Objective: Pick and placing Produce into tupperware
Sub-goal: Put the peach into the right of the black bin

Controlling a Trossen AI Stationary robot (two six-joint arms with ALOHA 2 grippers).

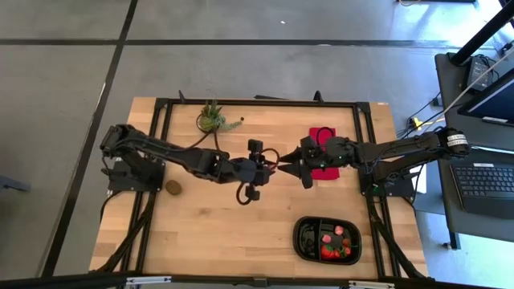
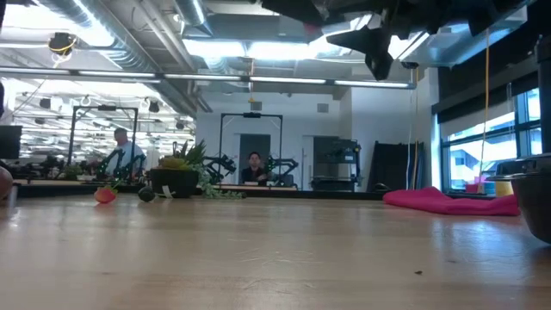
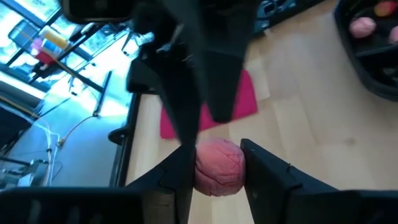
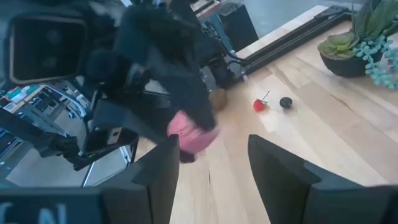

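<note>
My left gripper (image 1: 275, 164) reaches from the table's left to mid-table and is shut on a pink-red fruit piece (image 3: 217, 167). My right gripper (image 1: 291, 167) faces it from the right, open, fingertips close around that piece (image 4: 189, 138). The black two-compartment tupperware (image 1: 325, 239) sits near the right front edge with several red pieces in it. A brown kiwi-like oval (image 1: 173, 187) lies at the left. A small red piece (image 4: 259, 104) and a dark berry (image 4: 285, 102) lie near the potted plant. My left gripper pinches the pink-red piece by its two sides (image 3: 198, 171) between the two fingers, coming level from the table's left. The piece is lifted clear of the table. My right gripper's dark finger (image 3: 186, 118) reaches the piece's top; whether it touches I cannot tell.
A potted green plant (image 1: 213, 119) stands at the far edge, left of centre. A flat red cloth (image 1: 325, 152) lies under the right arm. In the low view both grippers (image 2: 379, 43) hang high above the wooden top. People show in the room behind.
</note>
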